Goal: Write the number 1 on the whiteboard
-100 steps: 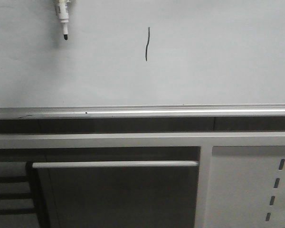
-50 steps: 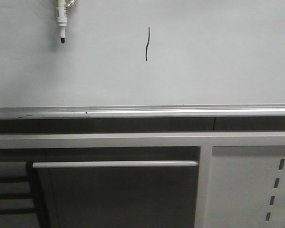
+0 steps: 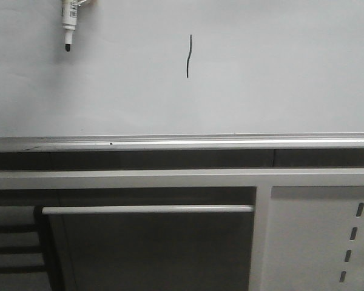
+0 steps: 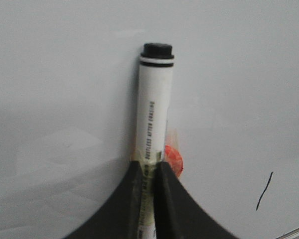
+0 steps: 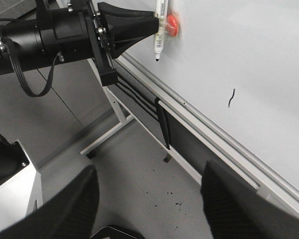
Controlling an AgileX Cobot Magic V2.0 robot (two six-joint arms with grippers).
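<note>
The left gripper (image 4: pixel 148 172) has its two black fingers (image 4: pixel 132 194) clamped on the barrel of a white marker (image 4: pixel 153 119), whose black tip (image 3: pixel 67 46) points down just off the whiteboard (image 3: pixel 279 73) (whether it touches the surface cannot be told). The number 1 (image 3: pixel 188 56), a thin wavy black stroke, sits on the board well apart from those jaws, toward the right-arm side, above the silver rail (image 3: pixel 182 143). The right gripper (image 5: pixel 149 199) stands wide open and empty, well back from the board, with the floor (image 5: pixel 139 174) between its fingers.
</note>
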